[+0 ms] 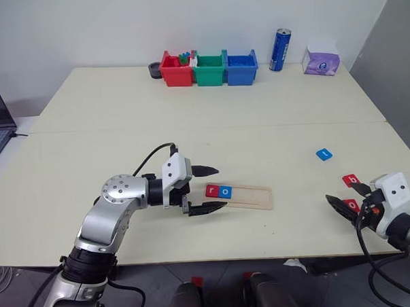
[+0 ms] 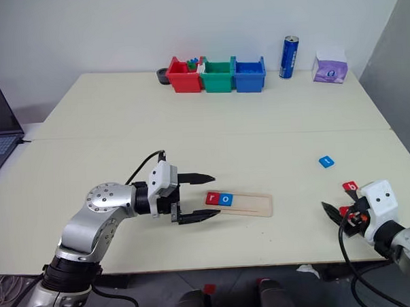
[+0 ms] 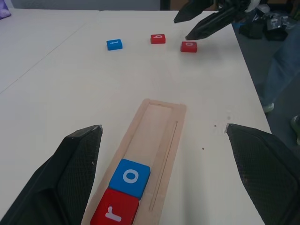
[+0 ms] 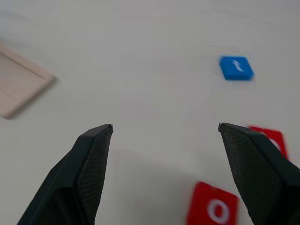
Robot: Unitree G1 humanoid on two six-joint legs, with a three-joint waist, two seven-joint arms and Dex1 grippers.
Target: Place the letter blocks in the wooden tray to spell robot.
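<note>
Tabletop (image 1: pixel 190 127): wooden tray (image 1: pixel 251 198) lies lengthwise left-right, apparently; left end effector (image 1: pixel 210 189) and right end effector (image 1: pixel 343 208) both released.

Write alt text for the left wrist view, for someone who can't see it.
A pale wooden tray on a cream table holds a red r block and a blue o block, framed by the open left gripper. Beyond lie a blue block and two red blocks near the open right gripper.
</note>
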